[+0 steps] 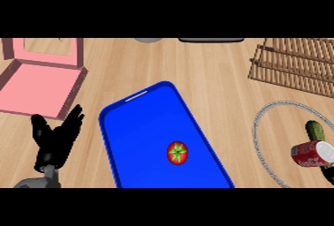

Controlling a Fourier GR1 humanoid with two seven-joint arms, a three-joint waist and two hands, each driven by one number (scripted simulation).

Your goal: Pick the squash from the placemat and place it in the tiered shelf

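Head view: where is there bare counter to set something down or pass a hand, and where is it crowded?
Bare wood runs between the blue placemat and the wire ring, up to the slatted shelf. More lies between the pink box and placemat's top. Crowded: the right edge, with red can and green item, and lower left, where the left hand rests.

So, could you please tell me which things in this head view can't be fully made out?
- Right hand: not in view; a dark shape at the right edge is too cropped to identify.
- Red soda can and green cucumber-like item: cut off by the right edge.
- Grey wire ring: its right side runs out of frame.
- Wooden slatted tiered shelf: cropped at the right.
- Grey object and dark object: clipped by the top edge, unidentifiable.
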